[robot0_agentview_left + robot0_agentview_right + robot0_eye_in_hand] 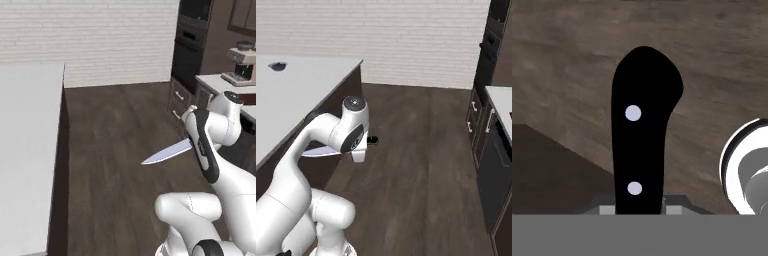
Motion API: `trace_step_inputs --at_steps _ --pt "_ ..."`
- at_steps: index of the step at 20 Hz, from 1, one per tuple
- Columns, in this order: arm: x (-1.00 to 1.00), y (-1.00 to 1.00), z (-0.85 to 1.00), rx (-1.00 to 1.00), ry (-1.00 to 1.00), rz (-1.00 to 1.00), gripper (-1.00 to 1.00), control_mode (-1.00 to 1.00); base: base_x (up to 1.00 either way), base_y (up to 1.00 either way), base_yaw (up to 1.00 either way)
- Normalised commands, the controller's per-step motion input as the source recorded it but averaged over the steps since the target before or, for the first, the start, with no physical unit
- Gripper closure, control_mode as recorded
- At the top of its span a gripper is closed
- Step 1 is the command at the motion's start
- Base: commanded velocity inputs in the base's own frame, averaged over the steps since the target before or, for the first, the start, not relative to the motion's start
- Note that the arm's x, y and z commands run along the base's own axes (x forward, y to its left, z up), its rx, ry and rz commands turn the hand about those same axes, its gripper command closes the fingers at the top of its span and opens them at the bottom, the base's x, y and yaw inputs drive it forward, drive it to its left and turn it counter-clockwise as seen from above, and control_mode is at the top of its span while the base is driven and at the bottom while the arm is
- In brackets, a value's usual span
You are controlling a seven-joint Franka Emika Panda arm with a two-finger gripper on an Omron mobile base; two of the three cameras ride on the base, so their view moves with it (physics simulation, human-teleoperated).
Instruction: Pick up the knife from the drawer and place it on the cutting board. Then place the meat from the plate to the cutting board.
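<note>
My gripper (639,210) is shut on the knife (643,130), whose black handle with two silver rivets runs up the middle of the hand view. Seen from the left base view, the pointed silver blade of the knife (167,152) sticks out to the left of my wrist, held in the air above the wooden floor. In the right base view the blade (320,152) shows left of the hand and the handle's end (372,140) right of it. The drawer, the meat and the plate are out of view.
A white island counter (25,150) runs along the left, with a small dark object (277,65) on it. An espresso machine (242,64) stands on the right counter beside a dark oven tower (192,40). Dark cabinets (476,120) line the right. Wooden floor (120,125) lies between.
</note>
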Motion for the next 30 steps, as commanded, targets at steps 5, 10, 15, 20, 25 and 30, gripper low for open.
trace_step_inputs --at_steps 5,10,15,20,25,30 --pt "0.00 0.00 0.00 0.00 0.00 0.00 1.00 1.00 0.19 -0.19 -0.73" --pt "0.00 0.00 0.00 0.00 0.00 0.00 1.00 1.00 0.44 -0.14 -0.71" --pt "0.00 0.00 0.00 0.00 0.00 0.00 1.00 1.00 0.84 0.42 -0.54" --pt "0.00 0.00 0.00 0.00 0.00 0.00 1.00 1.00 0.89 0.44 -0.57" --pt "0.00 0.00 0.00 0.00 0.00 0.00 1.00 1.00 0.87 0.45 -0.57" --pt "0.00 0.00 0.00 0.00 0.00 0.00 1.00 1.00 0.52 0.74 -0.58"
